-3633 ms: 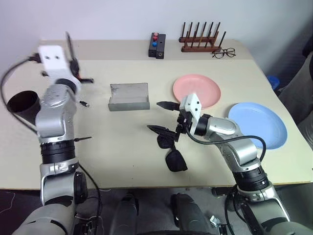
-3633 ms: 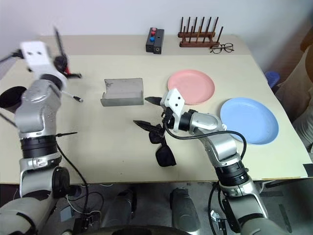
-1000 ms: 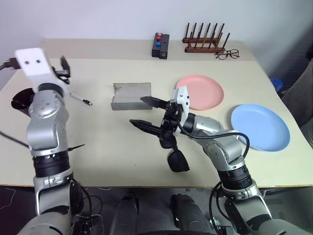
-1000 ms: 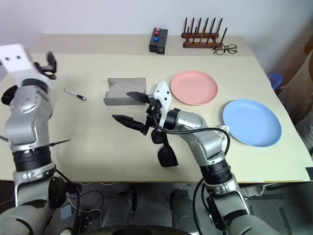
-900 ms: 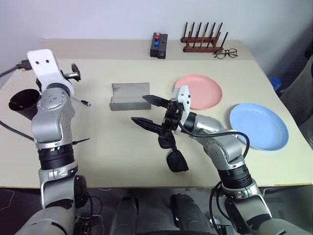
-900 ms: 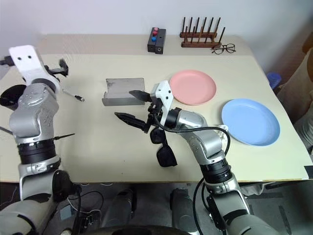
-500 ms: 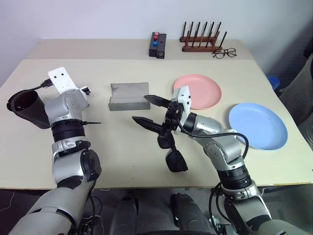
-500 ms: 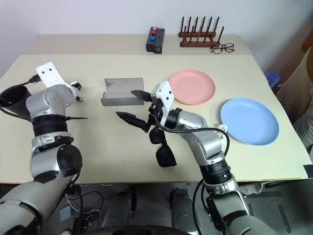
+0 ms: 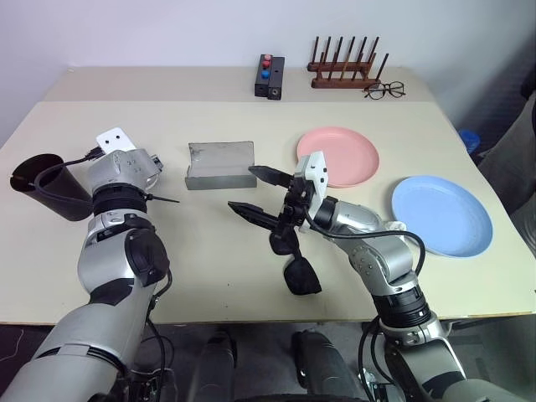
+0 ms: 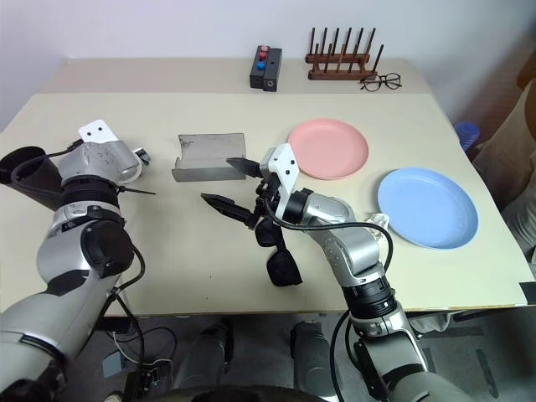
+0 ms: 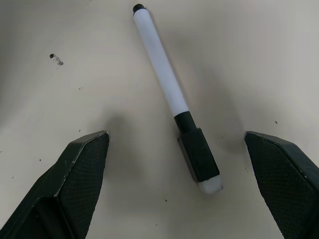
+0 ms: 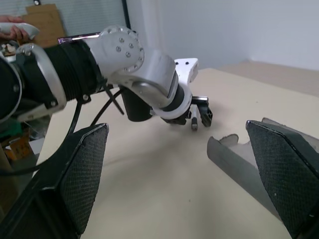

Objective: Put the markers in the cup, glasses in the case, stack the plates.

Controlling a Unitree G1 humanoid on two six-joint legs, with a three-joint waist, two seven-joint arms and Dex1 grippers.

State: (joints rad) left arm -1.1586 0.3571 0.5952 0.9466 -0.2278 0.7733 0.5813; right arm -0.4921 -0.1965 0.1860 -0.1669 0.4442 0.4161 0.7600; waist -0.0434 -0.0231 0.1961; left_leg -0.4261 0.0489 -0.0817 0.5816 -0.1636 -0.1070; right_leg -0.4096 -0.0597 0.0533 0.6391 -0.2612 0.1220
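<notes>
Reporting status: my left claw (image 11: 174,137) hangs with its jaws wide apart, and the white marker (image 11: 163,74) lies flat on the surface (image 9: 209,251) between the fingers, untouched and set at a slant to them. (operator)

Where is the destination? (spotter)

The cup (image 9: 48,186) sits at the surface's left edge, just beside my left arm. It looks tilted, but I cannot tell how far. (operator)

Recommended procedure? (spotter)

1. I would turn the wrist until the fingers lie square across the marker's barrel.
2. I would lower until both tips almost meet the surface, then close on the white section, not on the black cap, which may slip off.
3. I would lift straight up before swinging toward the cup.

My right claw (image 9: 255,191) hangs with its jaws apart above the glasses (image 9: 295,260), holding nothing. The case (image 9: 219,165) lies open just beyond it. (operator)
</notes>
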